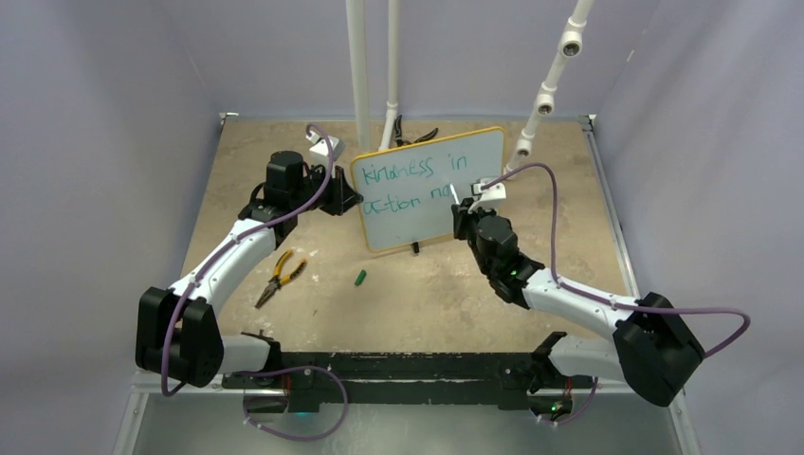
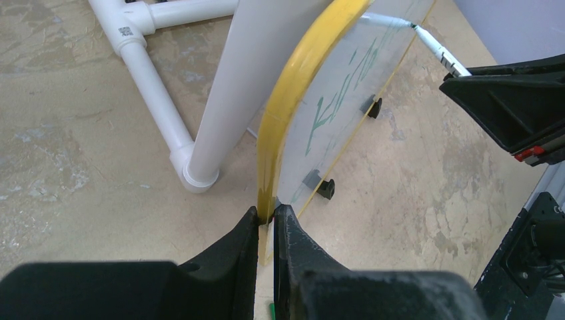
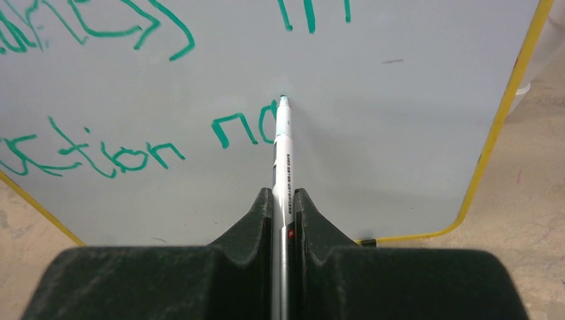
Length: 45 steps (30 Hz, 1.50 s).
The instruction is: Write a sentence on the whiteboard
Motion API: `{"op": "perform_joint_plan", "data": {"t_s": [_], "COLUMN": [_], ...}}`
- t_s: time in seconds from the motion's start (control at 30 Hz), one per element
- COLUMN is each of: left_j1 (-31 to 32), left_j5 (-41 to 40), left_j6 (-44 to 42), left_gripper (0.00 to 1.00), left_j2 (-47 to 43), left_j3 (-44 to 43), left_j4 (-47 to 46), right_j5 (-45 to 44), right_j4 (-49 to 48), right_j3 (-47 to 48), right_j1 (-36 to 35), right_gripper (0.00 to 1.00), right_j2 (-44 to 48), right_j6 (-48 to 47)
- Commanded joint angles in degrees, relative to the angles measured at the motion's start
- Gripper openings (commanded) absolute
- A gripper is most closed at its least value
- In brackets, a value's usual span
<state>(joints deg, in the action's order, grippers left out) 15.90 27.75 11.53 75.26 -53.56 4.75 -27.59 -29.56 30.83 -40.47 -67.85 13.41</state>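
Note:
The whiteboard [image 1: 431,185] with its yellow-orange frame stands upright mid-table on small black feet. The sentence [image 1: 417,172] in teal-green reads "kindness in" above "action no". My left gripper [image 2: 266,215] is shut on the whiteboard's left frame edge [image 2: 293,87]. My right gripper [image 3: 284,195] is shut on a white marker pen [image 3: 282,150], whose green tip touches the whiteboard [image 3: 400,120] just right of the "no" of the sentence [image 3: 243,127]. From above, the right gripper [image 1: 462,210] sits at the board's right half.
Yellow-handled pliers [image 1: 279,275] lie by the left arm. A small green marker cap [image 1: 360,278] rests in front of the board. White pipe posts [image 1: 360,76] stand behind the board, and their base [image 2: 160,100] lies behind it too. Black pliers [image 1: 415,136] lie at the back.

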Motion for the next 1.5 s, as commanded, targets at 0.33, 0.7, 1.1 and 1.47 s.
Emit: {"op": "perform_joint_plan", "data": {"t_s": [0.33,0.7,1.1,1.47], "left_j1": [-0.32,-0.34,-0.34,-0.34], "left_j5": [-3.97,-3.91,-4.02,-3.97], "left_j6": [-0.02,0.08,-0.08,-0.01], "left_gripper": [0.0,0.0,0.0,0.0], "left_j2": [-0.38,-0.47,-0.89,-1.0], "left_j3": [0.1,0.08,0.12,0.19], "left_j4": [-1.26,-1.32,-1.18,-1.24], "right_j5": [-2.19,-3.41,-5.24,-3.87], "right_j4": [3.72,3.19,1.96,4.86], "right_j3": [-1.27,0.59,4.21,0.14], "right_j1": [0.13,0.13,0.21,0.3], "right_gripper": [0.0,0.0,0.0,0.0], "right_j2": [-0.72,-1.28,-2.32,-1.85], "right_j6": [5.18,2.69,-0.38,5.68]}}
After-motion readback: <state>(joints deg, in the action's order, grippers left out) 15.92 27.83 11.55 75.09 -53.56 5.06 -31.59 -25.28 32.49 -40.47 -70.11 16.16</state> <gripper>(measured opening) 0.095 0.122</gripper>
